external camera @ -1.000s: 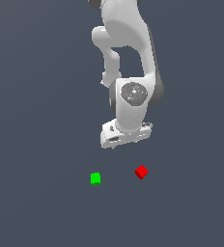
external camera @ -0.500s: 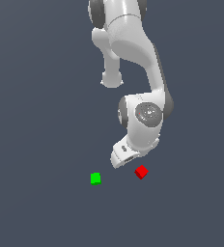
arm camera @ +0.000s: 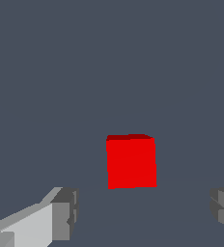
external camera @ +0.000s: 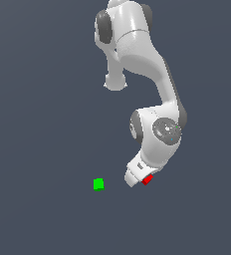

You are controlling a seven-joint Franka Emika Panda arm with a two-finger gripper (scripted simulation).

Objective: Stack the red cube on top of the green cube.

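Tool (arm camera: pixel 143 212) open, fingers (arm camera: pixel 63 212) still short of red cube (arm camera: pixel 131 161) on worktop (external camera: pixel 38 149); green cube (external camera: pixel 98 184) well apart.

You're looking at a plain, flat slate-grey ground (external camera: pixel 38 124) that fills both views, evenly lit, with no walls or furniture visible.

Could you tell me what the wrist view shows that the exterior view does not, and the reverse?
Only the wrist view shows the two fingers spread wide apart, with the red cube whole and untouched on the floor ahead of the gap. Only the exterior view shows the green cube, off to the exterior view's left, and the white arm bent low. Both show the red cube, partly hidden in the exterior view.
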